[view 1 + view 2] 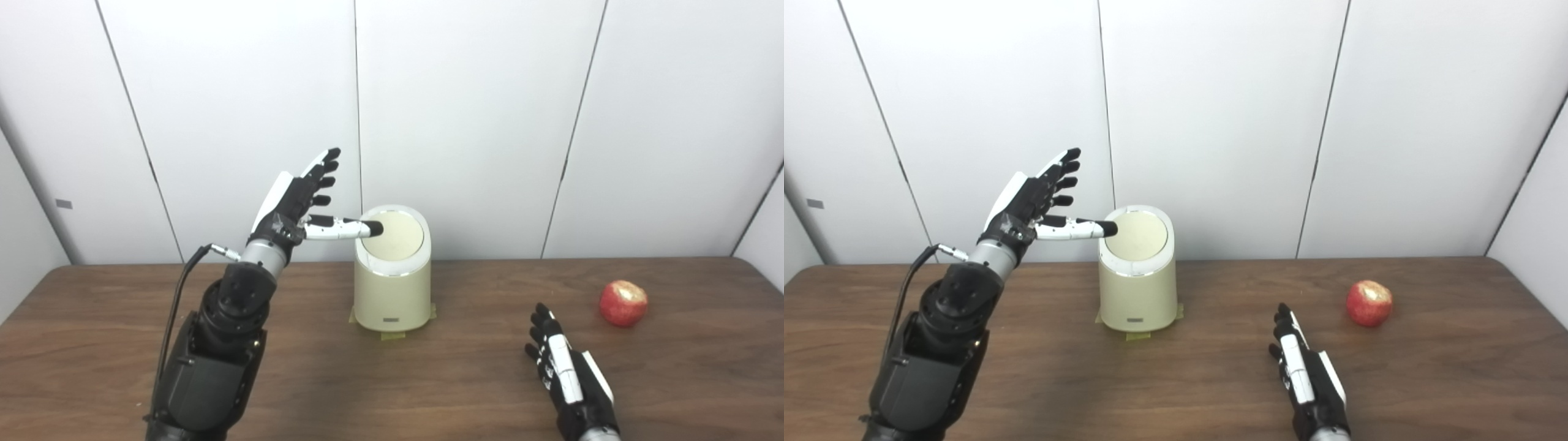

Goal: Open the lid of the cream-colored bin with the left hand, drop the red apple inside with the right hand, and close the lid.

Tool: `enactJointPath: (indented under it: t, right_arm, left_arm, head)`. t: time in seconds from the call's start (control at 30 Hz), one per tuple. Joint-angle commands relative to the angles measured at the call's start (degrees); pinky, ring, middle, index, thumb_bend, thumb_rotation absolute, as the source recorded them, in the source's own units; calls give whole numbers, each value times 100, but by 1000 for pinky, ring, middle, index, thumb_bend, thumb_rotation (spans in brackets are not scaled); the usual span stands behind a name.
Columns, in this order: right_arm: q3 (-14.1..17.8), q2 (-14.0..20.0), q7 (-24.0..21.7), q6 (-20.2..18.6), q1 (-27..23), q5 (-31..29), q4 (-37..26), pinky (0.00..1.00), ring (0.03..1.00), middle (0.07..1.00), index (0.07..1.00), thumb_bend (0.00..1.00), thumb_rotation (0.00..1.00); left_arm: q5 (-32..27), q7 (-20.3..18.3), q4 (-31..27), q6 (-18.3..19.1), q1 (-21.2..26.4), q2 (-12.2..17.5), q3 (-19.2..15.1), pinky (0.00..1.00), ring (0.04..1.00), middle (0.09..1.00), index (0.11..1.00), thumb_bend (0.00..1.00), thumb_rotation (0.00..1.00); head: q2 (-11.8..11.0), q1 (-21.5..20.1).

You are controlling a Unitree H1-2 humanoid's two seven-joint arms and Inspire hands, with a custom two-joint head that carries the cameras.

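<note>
Nearest the cameras, the right hand [566, 373] lies low over the wooden desk [429, 380], fingers stretched forward and slightly apart, holding nothing. Just ahead of it and off to its right sits the red apple [623, 303], alone on the desk, a pale patch showing on its top, clear of the fingertips and not touched by anything. Over on the other side, the left arm [214, 355] rises from the bottom edge, a black cable [177, 294] looping off near its wrist, and the left hand [297, 205] is up in the air, wide open, fingers fanned upward and apart, nothing in its grasp. Its thumb [343, 228] juts out sideways to that hand's right, and the dark tip sits right at the near-left rim of the lid [395, 236]; whether it actually presses the lid or merely hangs over it cannot be told. The cream-colored bin [392, 294] stands upright just to the right of the left hand, between the two hands and farther back than the right one, its round lid tilted toward the cameras and closed. Strips of yellowish tape [392, 334] peek out from under its base. There's a small dark label [392, 320] low on the bin's front, too small to read. Behind it all, plain white wall panels [490, 122].
</note>
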State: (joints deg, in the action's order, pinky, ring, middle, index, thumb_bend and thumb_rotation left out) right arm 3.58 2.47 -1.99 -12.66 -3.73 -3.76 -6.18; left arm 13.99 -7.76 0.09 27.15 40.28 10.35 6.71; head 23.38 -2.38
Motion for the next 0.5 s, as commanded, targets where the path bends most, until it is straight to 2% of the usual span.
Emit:
enactJointPath:
  t: [0.0,0.17,0.3,0.47]
  right_arm:
    - [6,0,21,230,-121,-7,-66,972,1000,1000,1000,716,947]
    - [12,-22,37,228,-106,-17,-75,971,1000,1000,1000,711,956]
    - [16,-33,44,278,-84,-27,-62,971,1000,1000,1000,704,958]
    - [20,-59,57,251,-68,-42,-93,970,1000,1000,1000,703,959]
  left_arm:
    - [68,-70,66,-29,513,-41,-35,866,940,970,965,917,124]
    - [288,-226,481,-25,843,-82,57,848,949,978,966,900,89]
    - [544,-239,896,-86,1126,48,359,746,915,975,962,905,89]
    - [785,-312,1422,-320,1407,248,690,737,916,976,962,911,101]
  head:
    - [8,-6]
    - [-30,-25]
    - [-29,-42]
    - [-7,-66]
